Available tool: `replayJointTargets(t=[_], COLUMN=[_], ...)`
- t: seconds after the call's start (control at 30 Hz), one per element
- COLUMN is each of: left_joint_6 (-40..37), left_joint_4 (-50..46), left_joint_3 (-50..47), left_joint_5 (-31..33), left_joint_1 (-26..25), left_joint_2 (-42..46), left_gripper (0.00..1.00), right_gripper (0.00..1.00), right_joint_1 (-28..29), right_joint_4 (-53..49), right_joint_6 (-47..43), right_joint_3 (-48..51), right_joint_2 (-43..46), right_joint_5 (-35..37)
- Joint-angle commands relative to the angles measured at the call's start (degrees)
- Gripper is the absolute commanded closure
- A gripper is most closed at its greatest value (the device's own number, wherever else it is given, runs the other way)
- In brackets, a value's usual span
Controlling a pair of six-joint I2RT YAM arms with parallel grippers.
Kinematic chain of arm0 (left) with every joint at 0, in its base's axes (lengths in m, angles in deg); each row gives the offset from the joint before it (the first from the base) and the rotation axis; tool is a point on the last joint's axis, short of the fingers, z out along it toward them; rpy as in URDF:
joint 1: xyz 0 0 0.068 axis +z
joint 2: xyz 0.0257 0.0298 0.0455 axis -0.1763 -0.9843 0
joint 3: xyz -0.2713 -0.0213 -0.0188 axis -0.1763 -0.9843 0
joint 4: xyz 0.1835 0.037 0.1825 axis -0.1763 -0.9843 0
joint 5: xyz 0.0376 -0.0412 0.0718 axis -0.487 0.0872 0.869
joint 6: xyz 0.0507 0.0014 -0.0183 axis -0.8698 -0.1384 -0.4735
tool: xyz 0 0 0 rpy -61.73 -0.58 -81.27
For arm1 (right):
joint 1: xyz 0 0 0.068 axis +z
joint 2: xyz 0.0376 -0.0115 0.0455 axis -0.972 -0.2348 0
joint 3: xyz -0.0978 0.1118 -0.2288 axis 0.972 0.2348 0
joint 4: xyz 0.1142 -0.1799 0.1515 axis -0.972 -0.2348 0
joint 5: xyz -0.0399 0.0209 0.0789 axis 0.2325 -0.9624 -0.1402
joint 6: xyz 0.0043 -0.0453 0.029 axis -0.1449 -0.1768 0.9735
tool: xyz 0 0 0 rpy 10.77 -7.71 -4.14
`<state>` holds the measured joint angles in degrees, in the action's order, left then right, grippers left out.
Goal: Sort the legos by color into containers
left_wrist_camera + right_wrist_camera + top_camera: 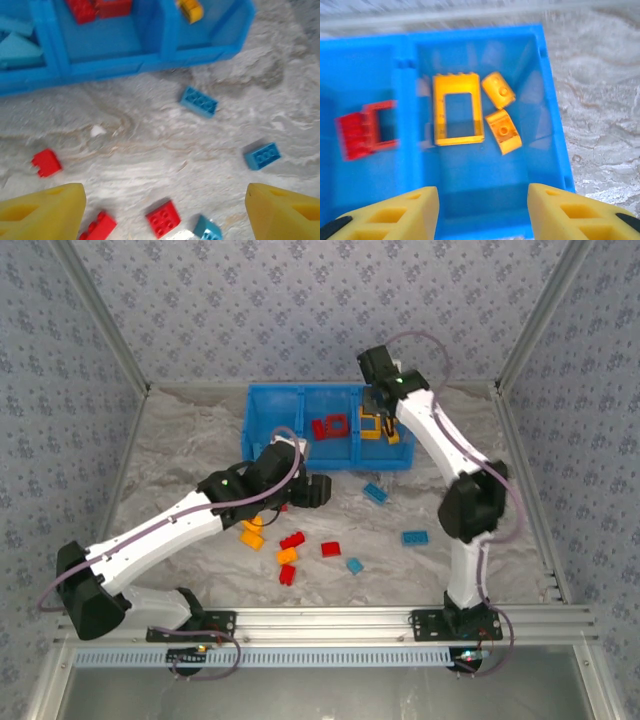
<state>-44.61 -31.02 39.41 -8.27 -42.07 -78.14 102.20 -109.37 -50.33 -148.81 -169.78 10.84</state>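
Right jaws stand apart and empty above the bin's right compartment; left jaws are wide and empty over loose bricks.
The smooth bright blue plastic 3-compartment bin (270, 418) sits toward the far edge of the crinkled grey-white surface (180, 460). Its right compartment holds 1 yellow-orange open rectangular frame (440, 110) and 2 small yellow-orange single-stud bricks (503, 131), with the near floor bare. Under the left jaws, 2 light blue studded bricks (199, 101) and a red square brick (162, 218) lie well apart.
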Motion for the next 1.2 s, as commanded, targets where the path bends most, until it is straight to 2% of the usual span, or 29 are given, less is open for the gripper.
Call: replayJointTargets(t=[0.0,0.17,0.23,0.3,0.43,0.53,0.63,0.73,0.9,1.03,1.17], left_joint_6=[3.69,8.71,10.37,13.30,15.12,11.06,4.72,-1.42,-7.59,-9.22,-10.33], left_joint_4=[-2.92,-0.17,-0.51,-0.97,-2.33,-5.95,-10.87,-9.89,-12.49,-13.21,-12.41], left_joint_3=[-0.86,2.58,4.93,6.24,8.06,10.22,11.41,10.23,13.71,15.04,15.12], left_joint_5=[-3.68,-7.67,-7.68,-8.27,-11.10,-13.79,-13.04,-13.19,-9.83,-7.68,-7.41], left_joint_1=[1.22,0.66,0.18,0.02,-2.98,-7.56,-12.28,-15.40,-18.96,-19.95,-20.04], left_joint_2=[-1.30,-8.90,-12.29,-14.64,-18.82,-22.71,-26.36,-28.16,-33.80,-37.44,-39.08], left_gripper=[0.17,0.20,0.21,0.24,0.29,0.28,0.27,0.25,0.24,0.23,0.22], right_gripper=[0.48,0.46,0.45,0.43,0.43,0.41,0.37,0.35,0.35,0.34,0.33], right_joint_1=[3.57,12.42,16.20,19.26,23.22,24.28,24.80,24.86,25.06,24.95,24.94], right_joint_4=[4.72,7.91,8.60,7.98,1.20,-0.51,-1.88,-3.24,-8.80,-16.38,-17.97], right_joint_6=[-0.51,0.86,1.21,2.55,8.72,11.25,14.28,17.57,23.62,26.66,28.16], right_joint_3=[11.94,33.97,41.44,47.72,55.09,58.49,61.35,62.17,59.95,56.13,55.18], right_joint_2=[12.20,32.71,40.50,47.03,58.67,67.76,75.46,80.15,83.86,85.05,86.78], right_joint_5=[0.03,-2.19,-5.63,-8.44,-8.42,-11.78,-16.27,-22.16,-26.77,-26.09,-26.67])
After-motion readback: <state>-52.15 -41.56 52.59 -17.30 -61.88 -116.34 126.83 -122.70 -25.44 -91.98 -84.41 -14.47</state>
